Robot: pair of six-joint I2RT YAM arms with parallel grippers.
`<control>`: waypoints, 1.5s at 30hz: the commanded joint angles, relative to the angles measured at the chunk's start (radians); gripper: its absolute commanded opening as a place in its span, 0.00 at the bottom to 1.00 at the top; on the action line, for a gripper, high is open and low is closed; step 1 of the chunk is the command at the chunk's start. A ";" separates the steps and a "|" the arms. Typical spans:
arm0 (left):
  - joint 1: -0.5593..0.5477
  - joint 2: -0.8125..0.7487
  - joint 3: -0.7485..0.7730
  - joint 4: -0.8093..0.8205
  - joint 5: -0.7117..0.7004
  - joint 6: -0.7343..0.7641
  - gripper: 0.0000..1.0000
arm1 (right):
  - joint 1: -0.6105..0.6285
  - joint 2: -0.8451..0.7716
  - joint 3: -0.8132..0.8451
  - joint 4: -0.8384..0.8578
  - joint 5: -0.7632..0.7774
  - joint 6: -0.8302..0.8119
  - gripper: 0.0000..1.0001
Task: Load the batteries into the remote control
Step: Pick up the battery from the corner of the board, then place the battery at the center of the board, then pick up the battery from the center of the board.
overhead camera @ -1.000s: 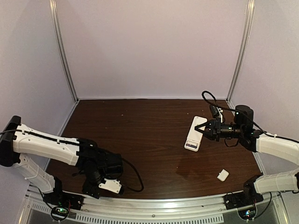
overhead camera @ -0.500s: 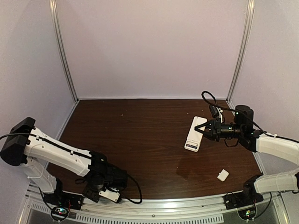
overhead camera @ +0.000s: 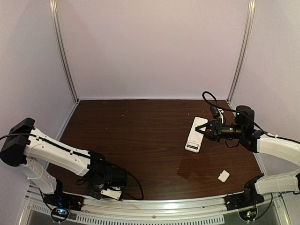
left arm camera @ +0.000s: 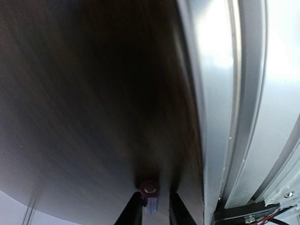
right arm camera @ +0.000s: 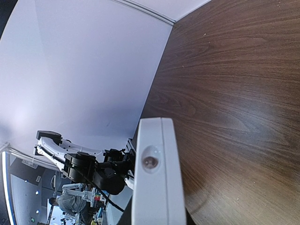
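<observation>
A dark wooden table stood inside pale lilac walls. At its near edge, beside a metal rail, the left gripper was closing its jaws around one purple battery. Over the table's right side, the right gripper clamped the white remote control. A small white cover lay apart, nearer the arms.

Wood-grain table; smooth white plastic remote control.

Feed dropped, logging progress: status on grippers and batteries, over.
Left gripper straddles one battery at near table edge, grip unconfirmed. Right gripper shut on remote control. Other battery in remote's compartment; nothing blocking.
</observation>
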 commanded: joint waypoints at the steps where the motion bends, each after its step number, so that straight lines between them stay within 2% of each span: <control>1: 0.017 -0.041 0.011 0.095 0.061 -0.015 0.20 | -0.008 0.001 0.006 0.013 -0.012 -0.019 0.00; 4: 0.025 -0.052 0.006 0.155 0.107 -0.020 0.13 | -0.008 0.002 0.006 0.008 -0.011 -0.021 0.00; 9: 0.046 -0.059 0.036 0.195 0.099 -0.021 0.00 | -0.009 -0.003 0.009 -0.007 -0.007 -0.028 0.00; 15: 0.061 -0.009 0.109 0.240 0.076 0.011 0.00 | -0.012 -0.005 0.012 -0.014 0.001 -0.030 0.00; 18: 0.081 0.120 0.218 0.273 0.062 0.028 0.00 | -0.015 -0.005 0.016 -0.014 0.007 -0.029 0.00; 21: 0.153 0.245 0.366 0.297 0.071 0.019 0.00 | -0.026 -0.018 0.023 -0.028 0.010 -0.031 0.00; 26: 0.224 0.383 0.547 0.323 0.077 0.055 0.00 | -0.056 -0.046 0.026 -0.082 0.012 -0.057 0.00; 32: 0.256 0.454 0.606 0.407 0.149 0.091 0.00 | -0.118 -0.068 0.031 -0.147 -0.004 -0.093 0.00; 35: 0.270 0.463 0.597 0.427 0.183 0.083 0.07 | -0.135 -0.076 0.027 -0.165 -0.006 -0.101 0.00; 41: 0.306 0.426 0.566 0.425 0.256 0.043 0.35 | -0.137 -0.078 0.026 -0.176 -0.008 -0.106 0.00; 45: 0.322 0.395 0.529 0.432 0.253 0.051 0.40 | -0.137 -0.080 0.025 -0.176 -0.009 -0.106 0.00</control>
